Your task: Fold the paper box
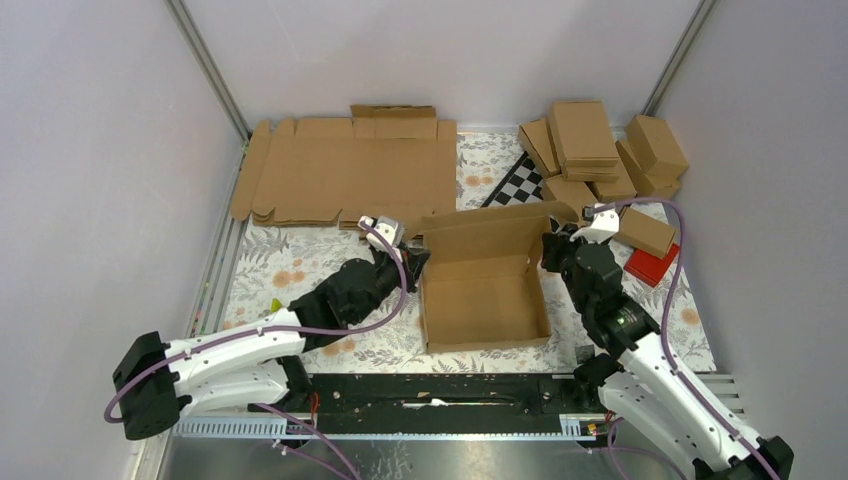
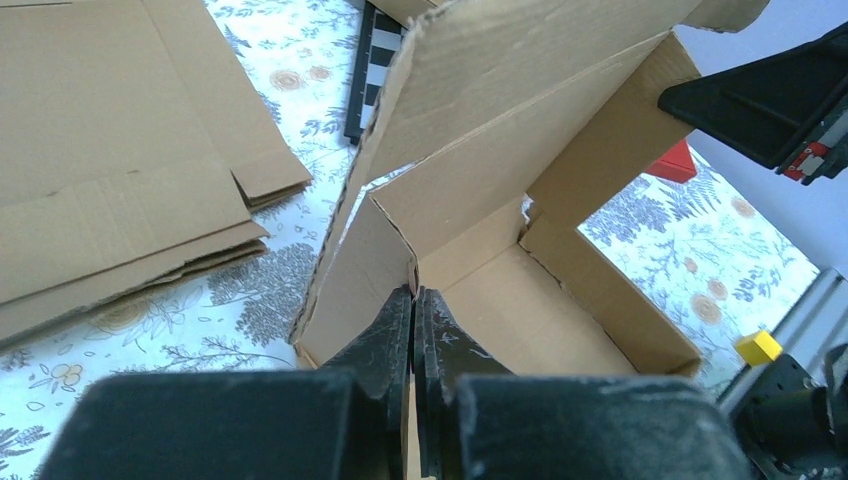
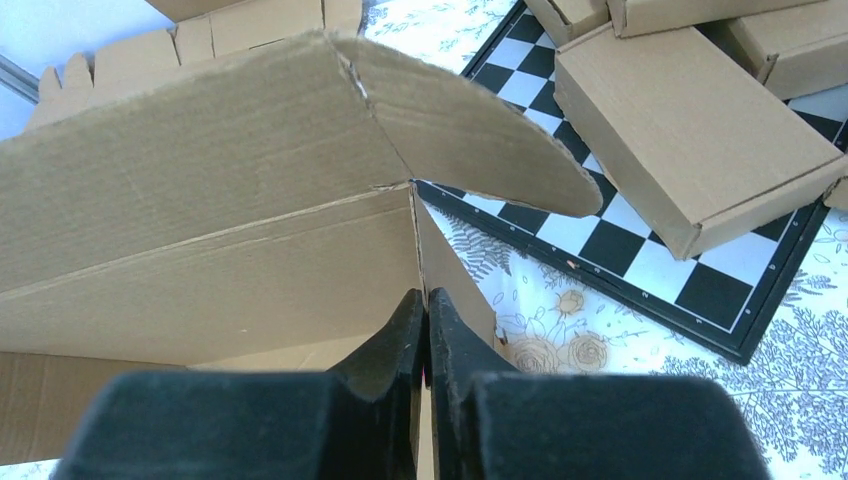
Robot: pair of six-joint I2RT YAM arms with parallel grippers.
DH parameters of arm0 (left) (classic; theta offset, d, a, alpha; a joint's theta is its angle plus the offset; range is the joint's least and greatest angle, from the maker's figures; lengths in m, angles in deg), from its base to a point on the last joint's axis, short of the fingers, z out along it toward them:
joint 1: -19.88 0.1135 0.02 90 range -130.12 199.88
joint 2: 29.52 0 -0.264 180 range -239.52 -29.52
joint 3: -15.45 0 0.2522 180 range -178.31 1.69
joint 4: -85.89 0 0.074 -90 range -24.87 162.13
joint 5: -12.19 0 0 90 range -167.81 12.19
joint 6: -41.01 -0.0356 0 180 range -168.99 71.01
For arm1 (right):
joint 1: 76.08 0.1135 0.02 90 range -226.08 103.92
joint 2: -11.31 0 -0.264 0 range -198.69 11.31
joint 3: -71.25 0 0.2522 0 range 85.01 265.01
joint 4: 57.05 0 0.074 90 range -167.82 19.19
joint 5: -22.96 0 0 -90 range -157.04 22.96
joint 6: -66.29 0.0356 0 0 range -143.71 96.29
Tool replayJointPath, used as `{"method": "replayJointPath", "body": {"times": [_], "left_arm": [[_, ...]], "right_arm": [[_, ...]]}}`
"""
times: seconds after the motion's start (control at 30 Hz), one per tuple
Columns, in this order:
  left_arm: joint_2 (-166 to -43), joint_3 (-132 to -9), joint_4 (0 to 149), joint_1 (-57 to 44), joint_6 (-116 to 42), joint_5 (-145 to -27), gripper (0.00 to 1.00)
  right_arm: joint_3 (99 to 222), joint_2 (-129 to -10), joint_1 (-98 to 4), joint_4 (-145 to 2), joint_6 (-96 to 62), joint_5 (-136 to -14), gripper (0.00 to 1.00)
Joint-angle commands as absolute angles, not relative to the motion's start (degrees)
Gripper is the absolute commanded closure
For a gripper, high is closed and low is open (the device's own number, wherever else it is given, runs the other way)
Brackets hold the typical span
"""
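Left claw [image 1: 418, 262] clenched on the left side wall of the paper box [image 1: 486, 300], with a stack of flat cardboard blanks [image 1: 350, 170] lying on the worktop [image 1: 300, 265] beyond it and to its left. The box sits between the two claws as an open tray, its lid panel [image 1: 485, 235] raised at the far edge, ahead of both sets of fingertips. Right claw [image 1: 548, 250] clamped on the right side wall, with a chessboard [image 1: 520, 185] and a pile of closed boxes [image 1: 600, 150] beyond it and a red block [image 1: 652, 267] to its right.
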State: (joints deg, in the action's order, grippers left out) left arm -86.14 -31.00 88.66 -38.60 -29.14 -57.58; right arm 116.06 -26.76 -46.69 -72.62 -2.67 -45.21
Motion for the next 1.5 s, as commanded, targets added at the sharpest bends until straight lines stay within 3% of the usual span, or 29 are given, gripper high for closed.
{"method": "replayJointPath", "body": {"times": [0.0,0.5,0.6,0.77,0.93,1.3,1.47], "left_arm": [[-84.29,-31.02,84.04,-41.17,-26.27,-61.75,1.00],[-83.29,-33.56,69.77,-41.47,-27.03,-62.99,1.00],[-83.47,-33.87,69.30,-41.47,-27.02,-62.87,1.00],[-85.77,-35.85,66.55,-41.51,-27.19,-61.81,1.00],[-87.36,-36.46,66.44,-41.42,-27.12,-60.77,1.00],[-89.93,-37.07,67.52,-41.46,-27.93,-58.65,1.00],[-90.67,-37.39,68.32,-41.45,-28.80,-59.29,1.00]], "right_arm": [[114.34,-22.72,-44.53,-77.57,1.64,-48.94,0.92],[116.64,-28.90,-44.56,-86.10,4.45,-50.92,0.78],[117.44,-28.69,-44.52,-86.30,3.77,-52.48,0.48],[122.28,-28.77,-44.57,-91.89,2.24,-53.06,0.32],[128.98,-30.88,-44.55,-98.95,-0.53,-57.48,0.02],[139.47,-28.78,-44.57,-103.53,-12.15,-60.89,0.01],[145.22,-32.75,-44.54,-105.14,-22.63,-74.44,0.02]]}}
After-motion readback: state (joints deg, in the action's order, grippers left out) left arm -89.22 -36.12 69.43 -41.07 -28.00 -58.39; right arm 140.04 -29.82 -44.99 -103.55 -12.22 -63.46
